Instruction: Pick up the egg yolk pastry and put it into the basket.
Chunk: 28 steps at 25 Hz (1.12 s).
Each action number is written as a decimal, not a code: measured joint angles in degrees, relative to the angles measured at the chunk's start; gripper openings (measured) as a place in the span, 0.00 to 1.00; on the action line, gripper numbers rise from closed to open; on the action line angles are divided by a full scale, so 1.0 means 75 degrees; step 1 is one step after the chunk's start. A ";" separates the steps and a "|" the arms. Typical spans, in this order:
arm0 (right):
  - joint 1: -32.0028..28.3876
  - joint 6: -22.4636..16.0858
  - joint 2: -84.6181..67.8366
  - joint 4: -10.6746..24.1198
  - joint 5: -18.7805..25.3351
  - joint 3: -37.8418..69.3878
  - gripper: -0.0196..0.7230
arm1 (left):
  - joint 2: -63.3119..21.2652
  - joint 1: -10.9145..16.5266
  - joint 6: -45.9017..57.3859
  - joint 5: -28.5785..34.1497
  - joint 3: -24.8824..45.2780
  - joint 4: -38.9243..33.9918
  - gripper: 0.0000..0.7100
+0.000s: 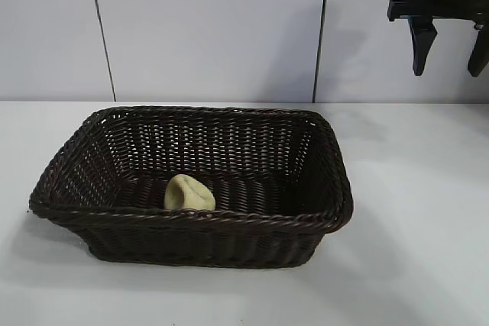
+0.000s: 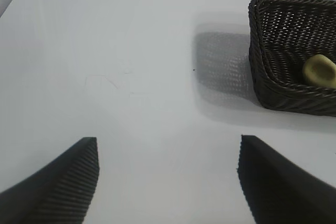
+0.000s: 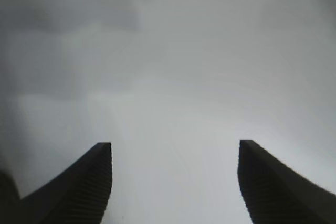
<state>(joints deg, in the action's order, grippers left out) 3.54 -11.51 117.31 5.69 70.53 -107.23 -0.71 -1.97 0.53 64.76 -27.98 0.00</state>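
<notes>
The pale cream-yellow egg yolk pastry point(image 1: 189, 193) lies on the floor of the dark brown wicker basket point(image 1: 321, 211), near its front wall. Both also show in the left wrist view, the pastry point(image 2: 319, 70) inside the basket point(image 2: 273, 85). My right gripper point(image 1: 449, 72) hangs open and empty high at the upper right, well above the table and to the right of the basket. In its own view the right gripper point(image 3: 175, 148) has only bare table between its jaws. My left gripper point(image 2: 169, 145) is open and empty over bare table, apart from the basket; it is out of the exterior view.
The basket stands on a white table point(image 1: 412, 265) in front of a pale panelled wall point(image 1: 214, 28). Bare table lies to the right and in front of the basket.
</notes>
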 joint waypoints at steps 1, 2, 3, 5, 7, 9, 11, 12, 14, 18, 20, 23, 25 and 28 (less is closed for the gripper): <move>0.0000 0.0068 -0.0041 -0.0103 0.0000 0.0000 0.69 | 0.0000 0.0000 0.0000 0.0000 0.0000 0.0000 0.76; 0.0000 0.0122 -0.0100 -0.0225 0.0000 0.0000 0.69 | 0.0000 0.0000 0.0000 0.0000 0.0000 0.0000 0.76; 0.0000 0.0171 -0.0194 -0.0328 0.0000 0.0000 0.69 | 0.0000 0.0000 0.0000 0.0000 0.0000 0.0000 0.76; 0.0000 0.0333 -0.0452 -0.0402 0.0000 0.0103 0.69 | 0.0000 0.0000 0.0000 0.0000 0.0000 0.0000 0.76; 0.0000 0.0447 -0.0849 -0.0424 0.0000 0.0337 0.69 | 0.0000 0.0000 0.0000 0.0000 0.0000 0.0000 0.76; 0.0000 0.0512 -0.1273 -0.0424 0.0002 0.0765 0.69 | 0.0000 0.0000 0.0000 0.0000 0.0000 0.0000 0.76; 0.0000 0.0512 -0.1755 -0.0424 0.0002 0.1291 0.69 | 0.0000 0.0000 0.0000 0.0000 0.0000 0.0000 0.76; 0.0000 0.0512 -0.1968 -0.0424 0.0002 0.1629 0.69 | 0.0000 0.0000 0.0000 0.0000 0.0000 0.0000 0.76; 0.0000 0.0518 -0.2494 -0.0486 0.0002 0.2328 0.69 | 0.0000 0.0000 0.0000 0.0000 0.0000 0.0000 0.76; 0.0000 0.0543 -0.3664 -0.0618 0.0002 0.4062 0.69 | 0.0000 0.0000 0.0000 0.0000 0.0000 0.0000 0.76; 0.0000 0.0609 -0.4299 -0.0633 0.0002 0.5023 0.69 | 0.0000 0.0000 0.0000 0.0000 0.0000 0.0000 0.76; 0.0000 0.0714 -0.5326 -0.0647 -0.0005 0.6374 0.69 | 0.0000 0.0000 0.0000 0.0000 0.0000 0.0000 0.76; 0.0000 0.0714 -0.6069 -0.0647 -0.0074 0.7219 0.69 | 0.0000 0.0000 0.0000 0.0000 0.0000 0.0000 0.76; 0.0000 0.0730 -0.7141 -0.0647 -0.0474 0.8439 0.69 | 0.0000 0.0000 0.0000 0.0000 0.0000 0.0000 0.76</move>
<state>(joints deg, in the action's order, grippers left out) 3.54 -6.03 63.76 0.83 66.97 -43.94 -0.71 -1.97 0.53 64.76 -27.98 0.00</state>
